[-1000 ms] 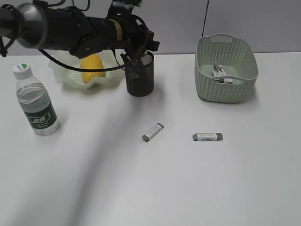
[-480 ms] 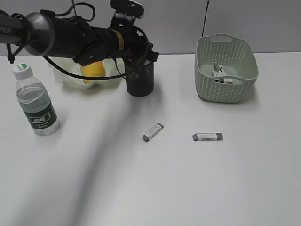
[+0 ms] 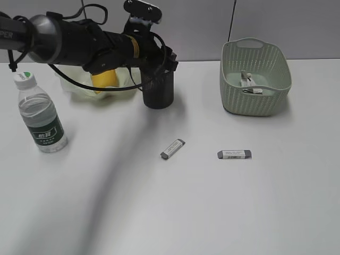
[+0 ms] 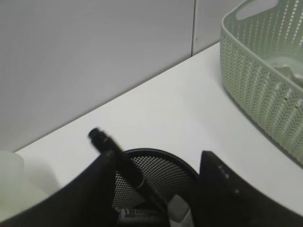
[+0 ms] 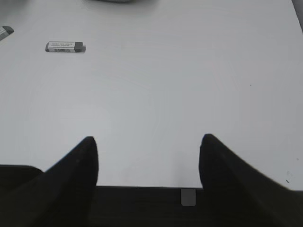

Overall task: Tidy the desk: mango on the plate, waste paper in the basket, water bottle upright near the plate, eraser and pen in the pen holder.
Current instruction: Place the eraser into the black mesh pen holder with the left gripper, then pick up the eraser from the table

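Pen drop at pen holder, erasers left on tabletop

Left pincer [image 4: 156,189] spread w/ black pen [image 4: 125,163] leaning in mesh pen holder [image 3: 158,89]; right pincer [image 5: 147,158] spread, empty. Two erasers [image 3: 172,149] lay mid-tabletop [image 3: 212,212]: light, stiff, prob. grippy; take across narrow sides.

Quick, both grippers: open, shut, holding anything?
Left gripper: open over the pen holder, pen loose between its fingers.
Right gripper: open, empty, above the desk.
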### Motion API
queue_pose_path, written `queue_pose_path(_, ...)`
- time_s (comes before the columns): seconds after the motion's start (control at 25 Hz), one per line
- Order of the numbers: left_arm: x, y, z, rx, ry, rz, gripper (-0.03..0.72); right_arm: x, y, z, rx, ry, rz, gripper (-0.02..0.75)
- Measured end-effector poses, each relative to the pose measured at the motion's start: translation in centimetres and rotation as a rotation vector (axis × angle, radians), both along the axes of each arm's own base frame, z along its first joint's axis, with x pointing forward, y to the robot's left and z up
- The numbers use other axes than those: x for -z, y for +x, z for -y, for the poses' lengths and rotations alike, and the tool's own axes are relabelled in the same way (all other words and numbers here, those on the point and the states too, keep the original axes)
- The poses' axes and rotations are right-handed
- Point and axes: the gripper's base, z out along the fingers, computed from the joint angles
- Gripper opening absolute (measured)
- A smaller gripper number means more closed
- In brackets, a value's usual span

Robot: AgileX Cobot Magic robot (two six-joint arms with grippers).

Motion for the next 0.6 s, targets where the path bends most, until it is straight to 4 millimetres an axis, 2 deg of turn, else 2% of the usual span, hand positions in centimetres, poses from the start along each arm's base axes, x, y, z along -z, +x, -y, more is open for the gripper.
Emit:
queue_pose_path(0.12, -1.8, -0.2, -0.1, 0.001, -0.019, 0.032, 0.469, 0.0, 0.0, 0.0, 0.0, 0.0, 0.0, 0.531)
queue_pose_path(0.36, -7.9, -1.4, -1.1, -0.024, -0.054, 0.117, 0.475, 0.0, 0.0, 0.0, 0.0, 0.0, 0.0, 0.531)
queue_pose_path(0.48, -11.2, -2.5, -2.5, -0.095, -0.03, 0.118, 0.475, 0.0, 0.0, 0.0, 0.0, 0.0, 0.0, 0.531)
queue_pose_path(0.6, -14.1, -3.8, -4.8, -0.212, 0.037, 0.078, 0.475, 0.0, 0.0, 0.0, 0.0, 0.0, 0.0, 0.529)
